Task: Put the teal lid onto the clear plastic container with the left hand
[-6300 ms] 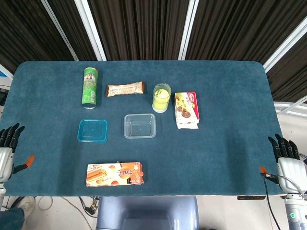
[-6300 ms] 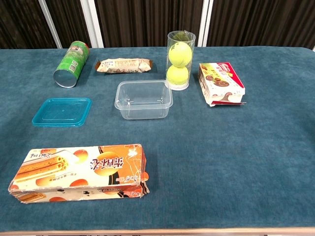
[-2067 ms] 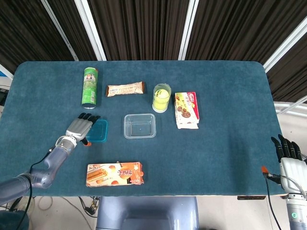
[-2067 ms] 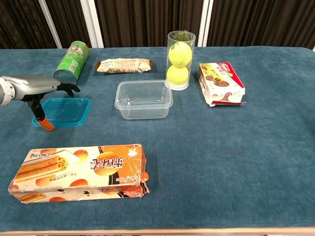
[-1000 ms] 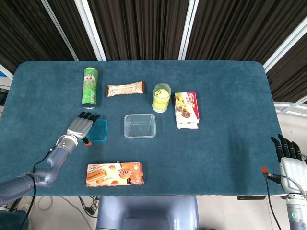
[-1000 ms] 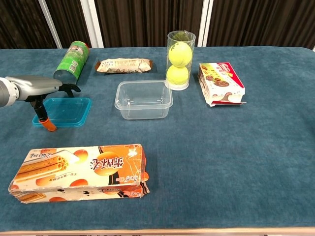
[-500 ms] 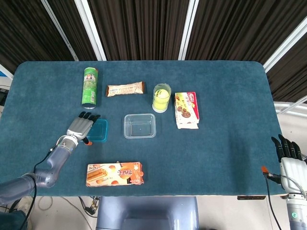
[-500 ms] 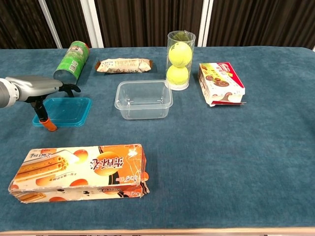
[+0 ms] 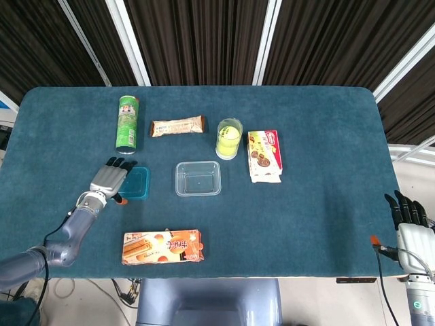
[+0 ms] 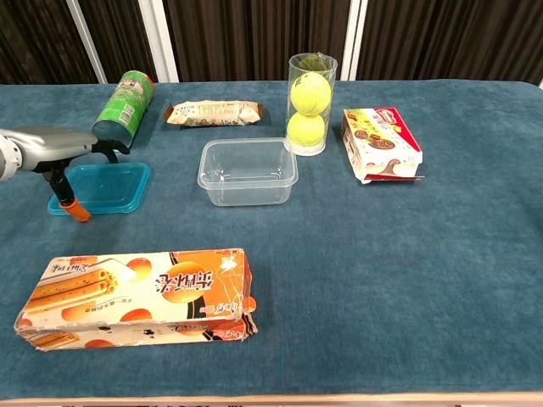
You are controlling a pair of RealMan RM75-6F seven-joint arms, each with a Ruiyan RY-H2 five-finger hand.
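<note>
the teal lid (image 10: 102, 186) has slid a little further left of the clear container (image 10: 248, 171), nudged by the left hand (image 10: 53, 142) straddling its left part, thumb at the near edge and fingers bent at the far edge; no real grip yet. right hand (image 9: 408, 219) idles, fingers straight.

The orange biscuit box (image 10: 140, 292) at the near edge of the counter carries large Chinese characters on its side, but they are too slanted and small to read with certainty. The green can (image 10: 124, 109), the snack bar wrapper (image 10: 214, 112) and the red-and-white cookie box (image 10: 381, 142) also have printing, none of it legible
</note>
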